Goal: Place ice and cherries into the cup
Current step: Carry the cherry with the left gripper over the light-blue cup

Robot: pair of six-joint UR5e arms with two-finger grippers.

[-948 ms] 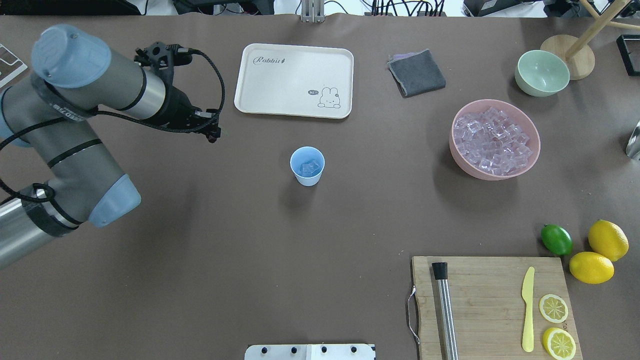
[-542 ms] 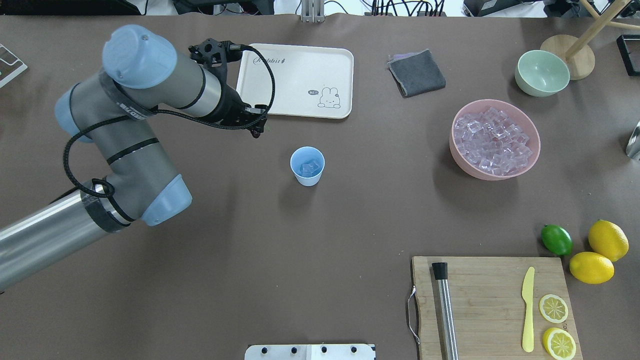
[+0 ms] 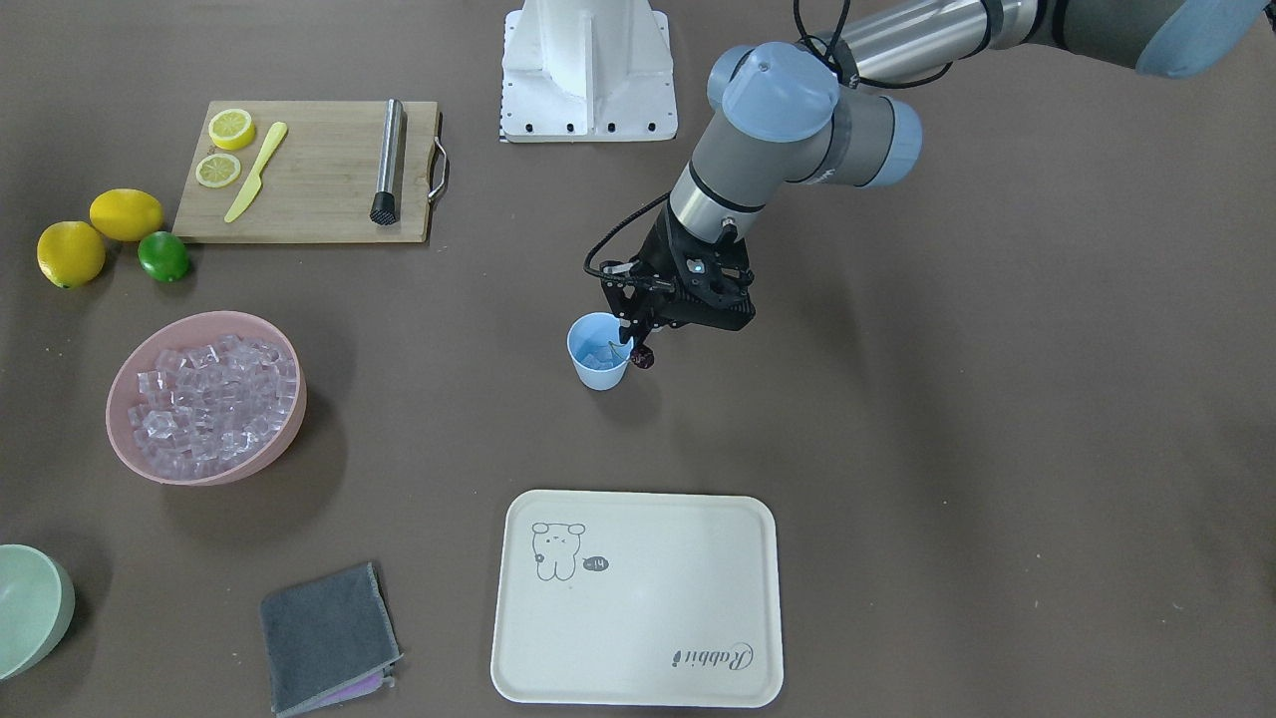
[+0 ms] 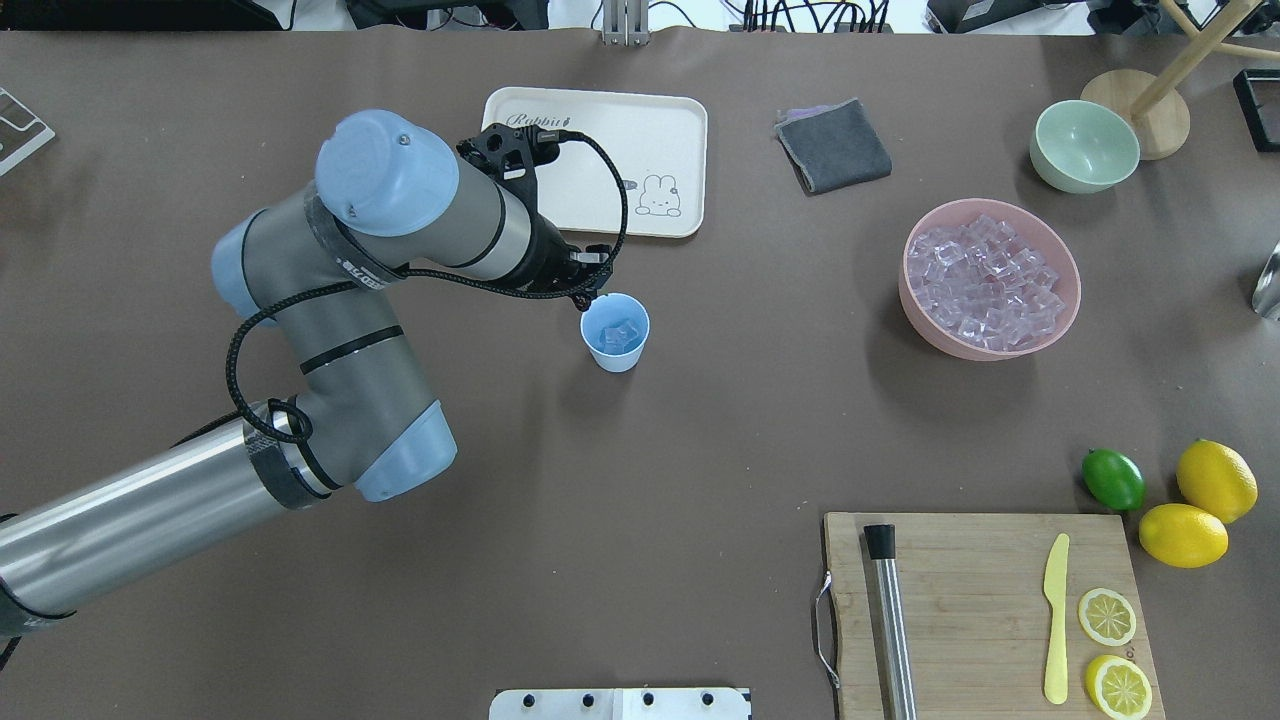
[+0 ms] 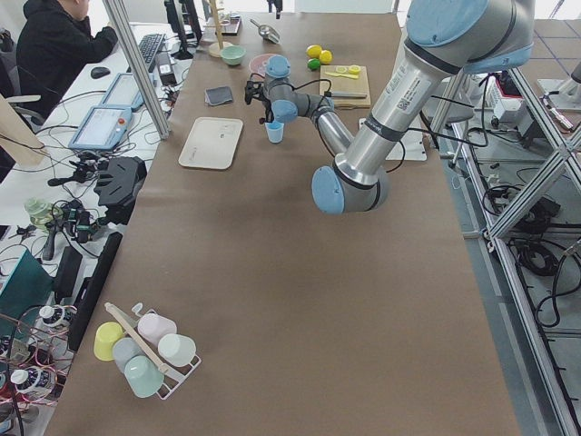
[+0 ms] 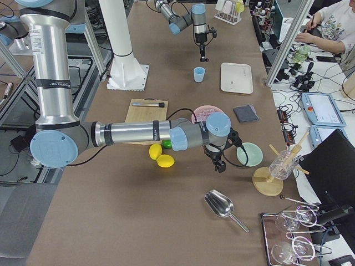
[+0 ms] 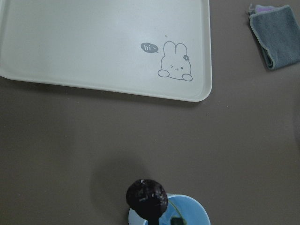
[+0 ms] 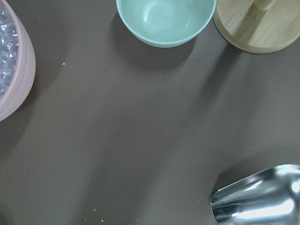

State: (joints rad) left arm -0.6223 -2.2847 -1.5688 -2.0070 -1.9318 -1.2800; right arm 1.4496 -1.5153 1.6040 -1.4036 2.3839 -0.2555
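The cherries (image 3: 643, 356) are a very light thing: small, round, dark and shiny, with thin green stems that bend easily. I judge the stems to be the proper place to hold them, because a smooth round fruit would slip out between two flat fingers. The left gripper (image 3: 638, 335) is clenched on these stems, and the fruit hangs free under it, just at the rim of the cup (image 3: 599, 359) on the robot's left side, not yet inside. The cup is thin light-blue plastic, tapering to its base, and it probably tips easily if it is knocked. Some ice (image 4: 620, 333) lies in it — hard, glassy, slippery cubes — and many more fill the pink bowl (image 4: 905, 280), well apart. The right gripper (image 6: 221, 165) hangs far away, near the pale green bowl (image 6: 250, 154); whether it is released or clenched I cannot tell.
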